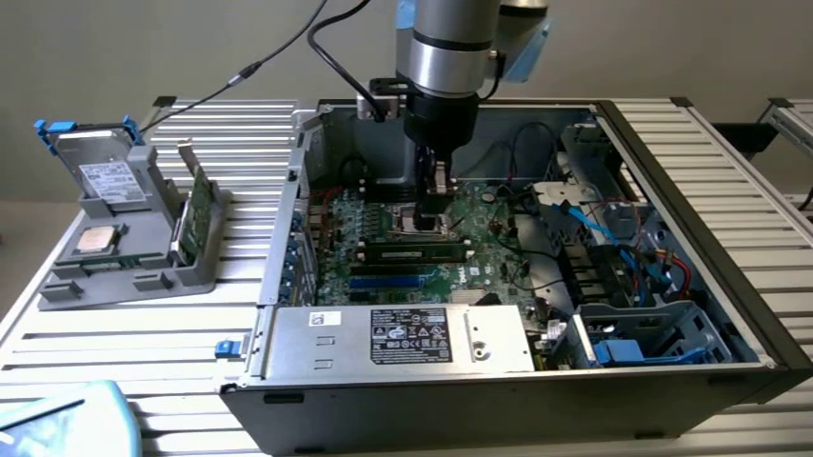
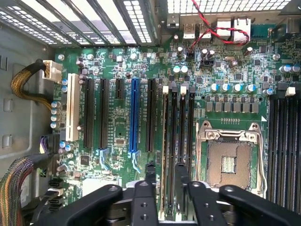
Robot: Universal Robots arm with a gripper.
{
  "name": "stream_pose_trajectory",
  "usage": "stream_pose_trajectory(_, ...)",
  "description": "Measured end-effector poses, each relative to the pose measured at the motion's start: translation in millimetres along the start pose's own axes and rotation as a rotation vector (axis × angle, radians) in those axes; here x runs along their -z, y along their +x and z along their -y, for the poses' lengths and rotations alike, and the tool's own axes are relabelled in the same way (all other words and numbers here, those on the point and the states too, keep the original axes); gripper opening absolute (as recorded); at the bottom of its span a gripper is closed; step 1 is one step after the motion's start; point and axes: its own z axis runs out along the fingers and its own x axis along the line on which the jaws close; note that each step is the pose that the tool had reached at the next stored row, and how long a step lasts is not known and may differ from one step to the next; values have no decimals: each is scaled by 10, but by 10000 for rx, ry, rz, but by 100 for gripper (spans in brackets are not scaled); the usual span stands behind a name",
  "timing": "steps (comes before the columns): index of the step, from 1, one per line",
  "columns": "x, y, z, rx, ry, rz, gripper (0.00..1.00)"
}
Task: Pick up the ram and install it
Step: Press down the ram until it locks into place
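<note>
My gripper (image 2: 164,176), empty, is closing above the ram (image 2: 165,155), which stands on edge in a black slot of the motherboard (image 2: 117,122), with the empty processor socket (image 2: 230,162) just beside it.

1. The power supply (image 1: 394,338) bears a black label (image 1: 410,335) and a small white sticker (image 1: 326,318); their print cannot be read.
2. The drive's white label (image 1: 112,181) is likewise unreadable.
</note>
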Motion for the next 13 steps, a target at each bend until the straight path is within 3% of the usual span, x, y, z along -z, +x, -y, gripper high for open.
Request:
stream_pose_trajectory(1, 0, 0, 0, -1, 0, 0, 25)
stream_pose_trajectory(3, 0, 0, -1, -1, 0, 0, 13)
stream_pose_trajectory(5, 0, 0, 0, -1, 0, 0, 11)
stream_pose_trajectory(13, 0, 0, 0, -1, 0, 0, 11)
